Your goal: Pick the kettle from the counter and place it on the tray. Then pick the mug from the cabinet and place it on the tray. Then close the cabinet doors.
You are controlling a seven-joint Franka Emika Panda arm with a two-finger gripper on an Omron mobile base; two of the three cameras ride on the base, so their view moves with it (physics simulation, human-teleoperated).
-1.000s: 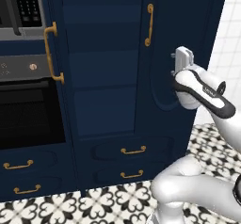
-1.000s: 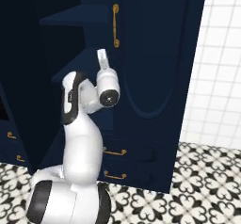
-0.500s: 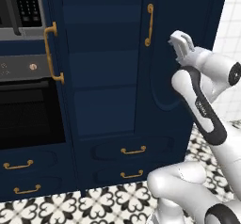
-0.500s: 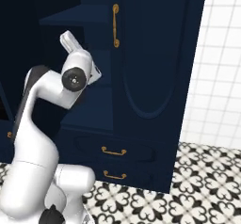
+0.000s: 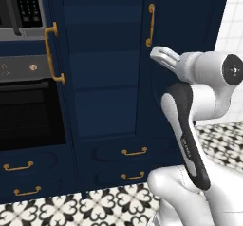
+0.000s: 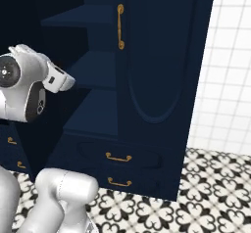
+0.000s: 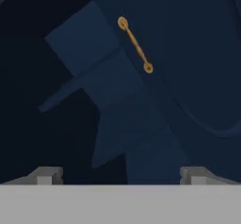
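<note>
Cabinet (image 5: 114,92): navy, brass-handled, left door wide open, right door shut. Tool (image 5: 160,55) at 2 o'clock, spread, empty. Oven (image 5: 26,111) at 9 o'clock.

The cabinet (image 5: 109,78) looks like painted wood, navy and matt, with smooth panelled doors (image 6: 162,70). Its bar handles (image 5: 150,24) and the drawer pulls (image 5: 134,151) are shiny brass. The oven (image 5: 28,120) on the left has glossy black glass. The floor (image 6: 206,198) is smooth patterned tile, the wall (image 6: 230,65) glossy white tile.

A black oven (image 5: 28,120) stands above a black-and-white patterned tile floor (image 6: 196,198), with a white tiled wall (image 6: 225,80) at the right.
</note>
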